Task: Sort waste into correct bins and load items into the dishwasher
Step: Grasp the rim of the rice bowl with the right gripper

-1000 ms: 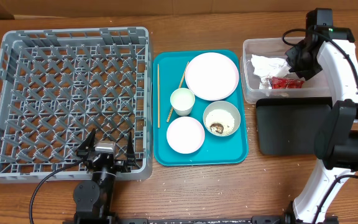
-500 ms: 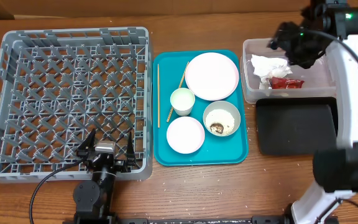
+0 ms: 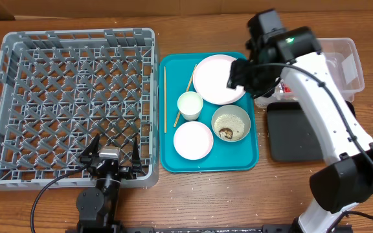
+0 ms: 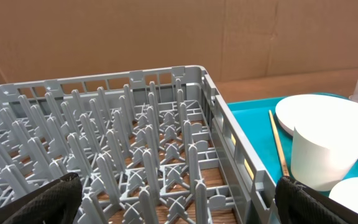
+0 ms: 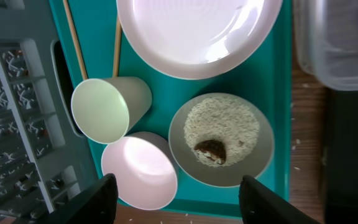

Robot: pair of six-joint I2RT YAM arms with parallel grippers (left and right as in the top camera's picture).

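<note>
My right gripper (image 3: 240, 76) is open and empty, held above the teal tray; in the right wrist view (image 5: 179, 205) its fingers straddle the small plate (image 5: 140, 171) and the bowl (image 5: 222, 140). The bowl (image 3: 230, 123) holds white rice (image 5: 219, 124) and a brown lump (image 5: 210, 149). The large plate (image 3: 215, 79), cup (image 3: 190, 105), small plate (image 3: 193, 140) and chopsticks (image 3: 165, 97) lie on the tray. The grey dish rack (image 3: 76, 103) is at the left. My left gripper (image 3: 112, 158) is open at the rack's front edge (image 4: 179, 211). The arm hides the napkin and wrapper.
The teal tray (image 3: 251, 152) sits between the rack and the bins. The clear tub (image 3: 345, 58) is at the far right, partly under my right arm. The black tray (image 3: 303, 133) lies in front of it. Rice grains are scattered on the wooden table.
My right arm has swung left from over the clear tub to over the teal tray, gripper open and empty. The left arm has not moved.
</note>
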